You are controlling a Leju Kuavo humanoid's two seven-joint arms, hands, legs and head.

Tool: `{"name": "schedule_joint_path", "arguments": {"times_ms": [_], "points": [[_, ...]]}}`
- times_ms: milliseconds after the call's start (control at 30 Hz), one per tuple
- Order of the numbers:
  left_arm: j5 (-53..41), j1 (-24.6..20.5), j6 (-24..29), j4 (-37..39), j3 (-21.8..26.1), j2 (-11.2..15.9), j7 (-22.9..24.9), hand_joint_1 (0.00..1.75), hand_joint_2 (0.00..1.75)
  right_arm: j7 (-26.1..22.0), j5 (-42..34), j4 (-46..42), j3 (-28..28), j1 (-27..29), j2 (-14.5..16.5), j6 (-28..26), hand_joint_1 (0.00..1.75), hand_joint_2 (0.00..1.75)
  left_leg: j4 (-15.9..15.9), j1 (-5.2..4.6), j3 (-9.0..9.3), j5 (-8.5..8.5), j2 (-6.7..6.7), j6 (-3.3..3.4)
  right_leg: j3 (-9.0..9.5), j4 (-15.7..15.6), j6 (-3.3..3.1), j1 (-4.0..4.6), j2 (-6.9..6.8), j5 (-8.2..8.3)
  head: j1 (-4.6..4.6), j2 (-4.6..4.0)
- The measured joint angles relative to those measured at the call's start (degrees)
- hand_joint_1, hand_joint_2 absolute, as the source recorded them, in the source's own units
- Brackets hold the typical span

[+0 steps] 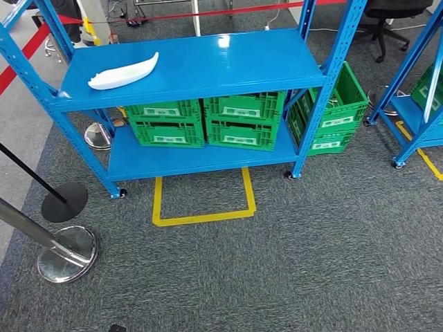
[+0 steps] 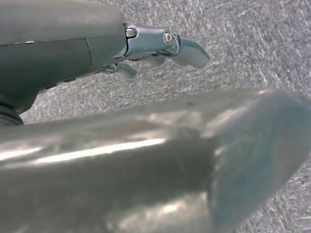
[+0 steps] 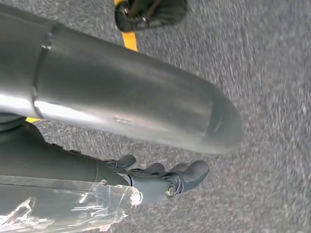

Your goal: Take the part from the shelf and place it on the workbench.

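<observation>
Bright even overhead light glares off the blue shelf; both wrist views are blurred.

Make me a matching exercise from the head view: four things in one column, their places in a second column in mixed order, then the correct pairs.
Things
1. long white moulded plastic part
2. green plastic slotted crates
3. yellow tape rectangle
4. round chrome stanchion base

Places
A. on the grey carpet just in front of the blue metal shelf
B. on the lower shelf board
C. on the carpet at the left, nearest the camera
D. on the top shelf board, toward its left end

Pairs: 1-D, 2-B, 3-A, 4-C
</observation>
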Motion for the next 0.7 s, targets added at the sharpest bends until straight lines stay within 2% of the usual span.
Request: {"name": "schedule_joint_path", "arguments": {"times_ms": [33,133,167,233,300,333,367,400,433,467,500,533,600,633,700], "points": [[-0.03,-0.07,0.0,0.0,0.02,0.02,-0.01,0.0,0.0,-0.04,0.0,0.0,-0.01,-0.02,0.0,-0.05,0.0,0.0,1.5,0.03,-0.7,0.18,0.21,-0.26,0.29,-0.09,-0.35,-0.07,-0.01,-0.18,-0.02,0.0],[-0.09,-0.35,0.0,0.0,0.06,0.04,-0.01,0.0,0.0,-0.1,-0.01,-0.01,-0.01,-0.14,-0.02,-0.16,0.0,0.0,8.57,0.11,-4.95,-0.22,0.92,-0.92,1.11,-0.3,-1.04,-0.15,-0.11,-0.75,-0.15,0.0],[-0.1,-0.38,0.0,0.0,0.07,0.03,-0.01,0.0,0.0,-0.1,-0.01,-0.01,-0.01,-0.16,-0.02,-0.16,0.0,0.0,9.65,0.13,-5.65,-0.5,0.97,-0.98,1.18,-0.32,-1.09,-0.15,-0.13,-0.84,-0.15,0.0],[-0.1,-0.38,0.0,0.0,0.07,0.03,-0.01,0.0,0.0,-0.1,-0.01,-0.01,-0.01,-0.16,-0.02,-0.16,0.0,0.0,9.79,0.13,-5.74,-0.55,0.97,-0.98,1.19,-0.32,-1.09,-0.15,-0.13,-0.85,-0.15,0.0],[-0.12,-0.36,0.0,0.01,0.07,0.0,-0.02,0.0,0.0,-0.1,-0.01,-0.01,0.0,-0.19,-0.02,-0.16,0.0,0.0,12.46,0.14,-7.65,-2.0,0.97,-1.09,1.43,-0.32,-1.16,-0.13,-0.14,-1.15,-0.16,0.0],[-0.14,-0.26,0.0,0.01,0.1,-0.01,-0.02,0.0,0.0,-0.1,-0.01,-0.01,-0.01,-0.15,-0.01,-0.15,0.0,0.0,12.78,0.09,-9.2,-1.76,0.97,-0.92,2.33,-0.34,-1.19,-0.07,-0.11,-1.89,-0.17,0.0],[-0.15,-0.16,0.0,0.01,0.14,-0.02,-0.02,0.0,0.0,-0.1,-0.01,-0.01,-0.02,-0.12,-0.01,-0.15,0.0,0.0,11.7,-0.02,-10.26,-0.48,1.01,-0.61,3.42,-0.4,-1.18,0.01,-0.09,-2.74,-0.17,0.0],[-0.16,-0.05,0.0,0.0,0.2,0.0,-0.01,0.0,0.0,-0.1,0.0,0.0,-0.02,-0.09,0.01,-0.15,0.0,0.0,8.91,-0.23,-10.52,1.85,1.16,-0.14,4.53,-0.44,-1.09,0.11,-0.06,-3.63,-0.18,0.0],[-0.17,0.02,0.0,0.01,0.25,0.02,-0.01,0.0,0.0,-0.1,0.01,0.01,-0.02,-0.08,0.02,-0.14,0.0,0.0,5.29,-0.47,-10.29,4.14,1.26,0.39,5.68,-0.47,-0.86,0.28,0.0,-4.6,-0.24,0.0],[-0.18,0.02,-0.01,0.01,0.28,0.03,-0.01,0.0,0.0,-0.1,0.01,0.01,-0.01,-0.15,0.02,-0.11,0.0,0.0,2.93,-0.66,-9.59,5.24,1.37,0.7,6.06,-0.66,-0.57,0.42,0.01,-5.2,-0.24,0.0],[-0.18,0.03,-0.01,0.02,0.31,0.04,-0.01,0.0,0.0,-0.09,0.02,0.02,-0.01,-0.18,0.03,-0.04,0.0,0.0,1.67,-0.74,-9.22,5.48,1.36,0.95,6.55,-0.57,-0.22,0.55,0.02,-5.42,-0.27,0.0],[-0.2,0.02,-0.02,0.02,0.33,0.0,-0.01,0.0,0.0,-0.09,0.03,0.02,-0.01,-0.19,0.03,0.1,0.0,0.0,1.22,-0.7,-8.83,5.11,1.23,1.15,7.1,-0.64,0.18,0.66,0.01,-5.59,-0.25,0.0],[-0.24,0.04,-0.03,0.02,0.35,-0.11,-0.02,0.0,0.0,-0.05,0.13,0.02,-0.01,-0.2,0.02,0.52,0.0,0.0,0.77,-0.45,-7.7,5.42,1.04,1.67,7.77,-0.08,0.89,0.66,-0.07,-6.0,-0.09,-0.01],[-0.26,0.0,-0.03,0.01,0.37,-0.11,-0.03,0.0,0.0,-0.04,0.21,0.02,-0.01,-0.24,0.01,0.73,0.0,0.0,0.75,-0.37,-7.12,5.32,1.02,1.98,7.19,1.29,1.18,0.64,-0.08,-6.63,0.04,-0.01],[-0.27,-0.1,-0.03,0.0,0.42,-0.03,-0.02,0.0,0.0,0.02,0.39,0.02,0.01,-0.36,0.01,1.02,0.0,0.0,0.73,-0.31,-6.34,4.76,0.83,2.43,3.61,7.59,1.56,0.6,-0.07,-8.96,0.13,-0.01]]}}
